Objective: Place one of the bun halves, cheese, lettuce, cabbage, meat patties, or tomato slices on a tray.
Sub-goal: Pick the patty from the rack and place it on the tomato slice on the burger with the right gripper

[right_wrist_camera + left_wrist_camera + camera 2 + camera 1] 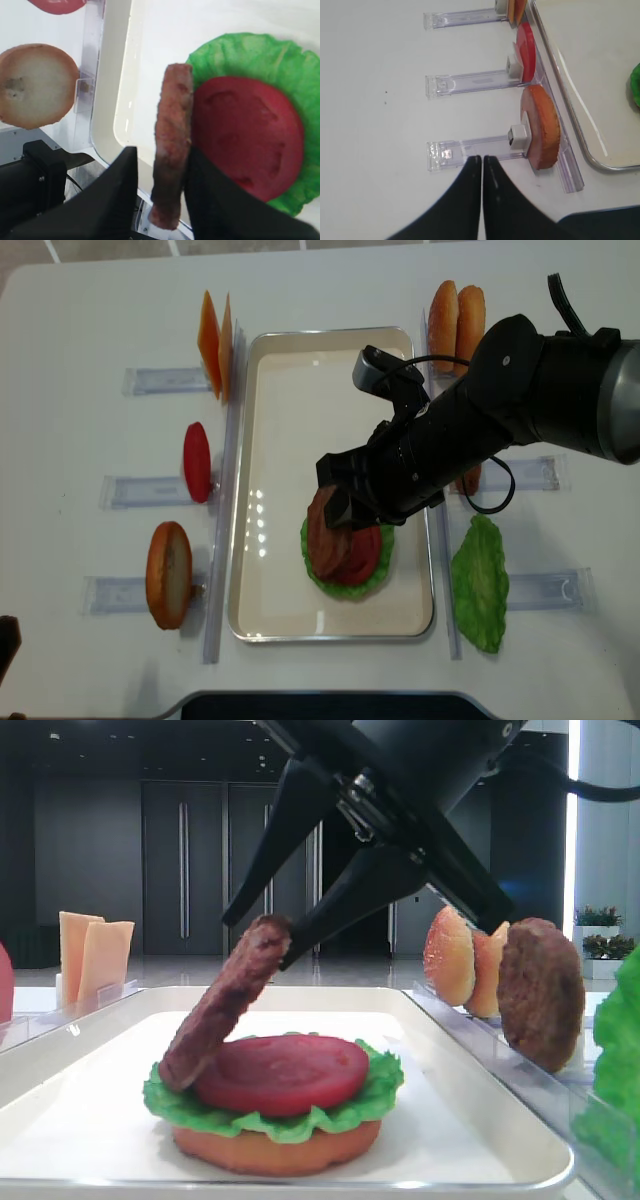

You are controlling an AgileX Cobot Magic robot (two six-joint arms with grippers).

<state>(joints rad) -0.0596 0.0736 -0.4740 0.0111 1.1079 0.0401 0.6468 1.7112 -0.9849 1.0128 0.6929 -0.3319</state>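
- Step in hand, as judged: laying a meat patty [222,1007] onto the stack that sits on the tray [90,1050].
- Stack, centre-low in the low front view: flat bun half [275,1148] at the bottom, lettuce [375,1095] over it, tomato slice [283,1072] on top.
- The patty stands tilted. Its lower edge rests on the left part of the tomato slice and lettuce; its upper edge leans up and to the right, between the fingers of the right gripper [285,925].
- Right gripper state: the right wrist view shows one finger [112,195] standing off the patty's left face with a gap, the other finger close against its right face. The jaws read as parted and loosening; I cannot tell whether the patty is pinched or only propped.
- Left gripper [482,160]: fingers pressed together, holding nothing, low centre of the left wrist view, over a clear holder [470,150] that carries a spare bun half [542,127].
- Not in play: cheese slices [217,340] upper left of the overhead view, a spare tomato slice [197,460] at left, a second lettuce leaf [480,585] lower right, a second patty [540,990] in the rack at right of the front view.
- Next move calls for: spread the jaws fully and lift clear, so the patty tips flat onto the tomato slice.
- Risk, as judged: it leans left of centre, so it may slide off onto the tray floor rather than settle squarely.
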